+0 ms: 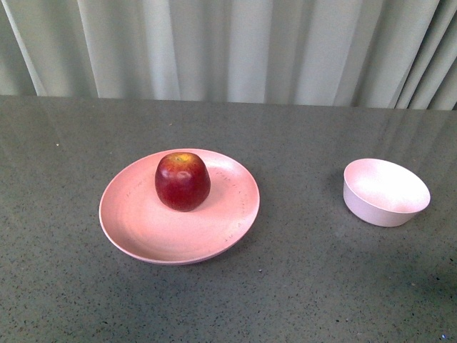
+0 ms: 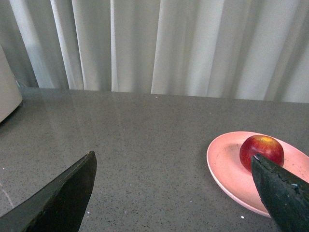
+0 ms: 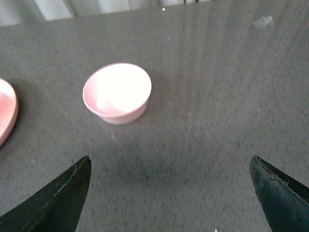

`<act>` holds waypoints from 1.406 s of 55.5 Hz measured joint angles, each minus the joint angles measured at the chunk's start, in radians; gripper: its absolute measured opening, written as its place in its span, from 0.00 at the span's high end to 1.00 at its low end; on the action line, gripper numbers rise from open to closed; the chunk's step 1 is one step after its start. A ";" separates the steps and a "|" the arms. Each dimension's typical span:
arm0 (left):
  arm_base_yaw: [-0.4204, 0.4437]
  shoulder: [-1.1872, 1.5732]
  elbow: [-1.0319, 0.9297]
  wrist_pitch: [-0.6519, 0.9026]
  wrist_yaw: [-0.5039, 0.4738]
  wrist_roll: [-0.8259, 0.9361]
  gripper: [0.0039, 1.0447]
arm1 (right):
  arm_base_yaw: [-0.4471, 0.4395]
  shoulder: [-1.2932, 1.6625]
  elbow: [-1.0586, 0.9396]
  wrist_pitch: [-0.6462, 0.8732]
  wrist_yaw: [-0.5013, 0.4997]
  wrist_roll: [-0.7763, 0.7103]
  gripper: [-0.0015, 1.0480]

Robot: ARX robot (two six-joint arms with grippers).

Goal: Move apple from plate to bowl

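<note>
**Nothing grasped yet**

The glossy dark-red round apple [image 1: 183,181] sits on the wide salmon-pink matte plate [image 1: 136,221], well apart from the small pale pink bowl [image 1: 386,204]. Firm, likely slippery: grip its widest girth. The left gripper [image 2: 172,159] gapes beside the plate, seemingly low; the right gripper [image 3: 169,159] gapes near the bowl.

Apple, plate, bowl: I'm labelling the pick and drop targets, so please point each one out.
apple [image 1: 183,184]: front view, on its red front side.
plate [image 1: 143,229]: front view, on the bare surface in front of the apple.
bowl [image 1: 371,213]: front view, on its outer wall.
</note>
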 joint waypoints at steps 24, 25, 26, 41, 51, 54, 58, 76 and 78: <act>0.000 0.000 0.000 0.000 0.000 0.000 0.08 | 0.016 0.948 0.411 0.250 -0.028 0.122 0.09; 0.000 0.000 0.000 0.000 0.000 0.000 0.08 | 0.021 0.970 0.425 0.250 -0.024 0.126 0.09; 0.000 0.000 0.000 0.000 0.000 0.000 0.08 | 0.023 0.984 0.434 0.251 -0.018 0.132 0.09; 0.000 0.000 0.000 0.000 0.000 0.000 0.08 | 0.051 1.116 0.515 0.251 0.031 0.144 0.09; 0.000 0.000 0.000 0.000 0.000 0.000 0.08 | 0.079 1.189 0.566 0.232 0.062 0.143 0.09; 0.000 0.000 0.000 0.000 0.000 0.000 0.08 | 0.086 1.204 0.582 0.226 0.063 0.145 0.09; 0.000 0.000 0.000 0.000 0.000 0.000 0.08 | 0.095 1.221 0.606 0.217 0.068 0.152 0.09; 0.000 0.000 0.000 0.000 0.000 0.000 0.08 | 0.119 1.292 0.688 0.152 0.110 0.197 0.44; 0.000 0.000 0.000 0.000 0.000 0.000 0.08 | 0.121 1.296 0.695 0.146 0.113 0.202 0.49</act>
